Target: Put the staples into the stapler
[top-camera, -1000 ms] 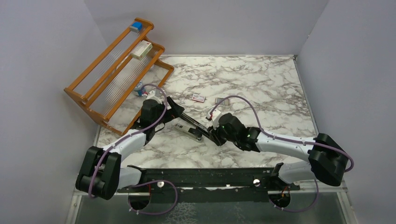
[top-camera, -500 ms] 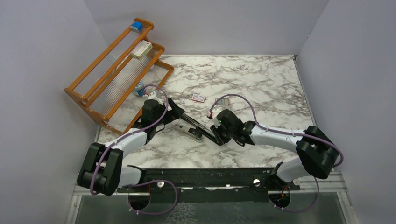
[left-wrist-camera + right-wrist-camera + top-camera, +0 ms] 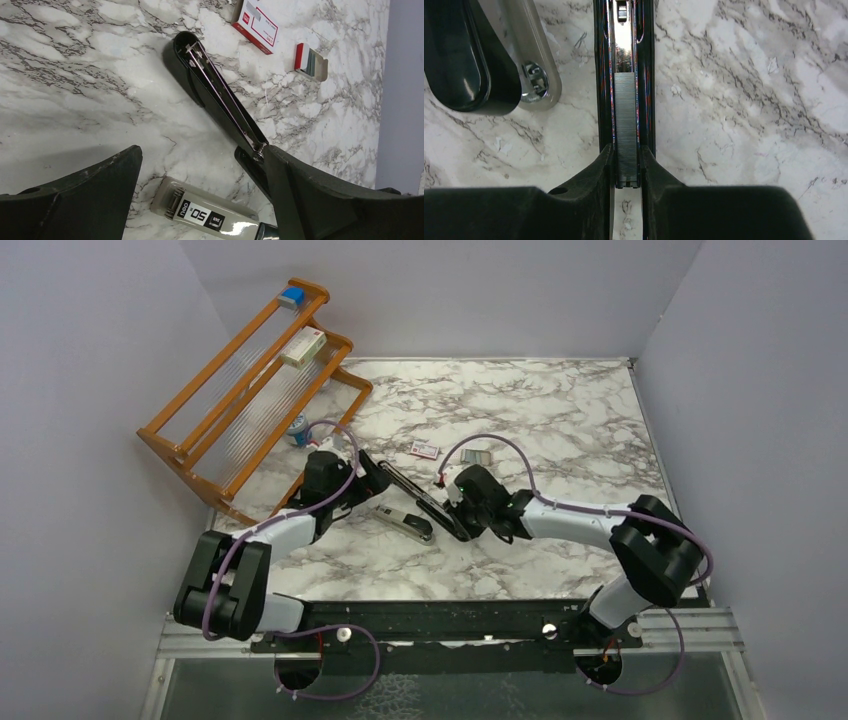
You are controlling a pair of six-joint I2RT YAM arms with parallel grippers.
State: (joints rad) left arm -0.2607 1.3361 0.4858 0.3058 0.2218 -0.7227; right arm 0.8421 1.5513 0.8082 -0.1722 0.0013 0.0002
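One strip of staples (image 3: 626,120) lies in the open channel of the black stapler (image 3: 624,45), along its shiny rail. The step in hand therefore looks like seating the strip, not fetching it. The right fingers (image 3: 596,175) are closed in on the strip's near end, one on each side and seemingly pinching it. The rest of the strip runs away from them up the channel. Beyond its far end the rail is bare towards the stapler's hinge. Whether the near end sits fully inside the channel is hidden by the fingertips.

The left fingers (image 3: 100,185) stand wide open and hold nothing. The near end of the stapler's open arm meets the inner face of one of them, touching or just beside it; I cannot tell which. A grey stapler-like tool (image 3: 210,217) lies on the table (image 3: 749,75) close beside the stapler. The red-and-white staple packet (image 3: 257,22) and its small tray (image 3: 311,61) lie further off.

The next move probably calls for keeping the strip straight and flat on the rail while it is slid home, then letting go without lifting it out. The stapler will likely need bracing so it does not slide, and its cover must then be shut.
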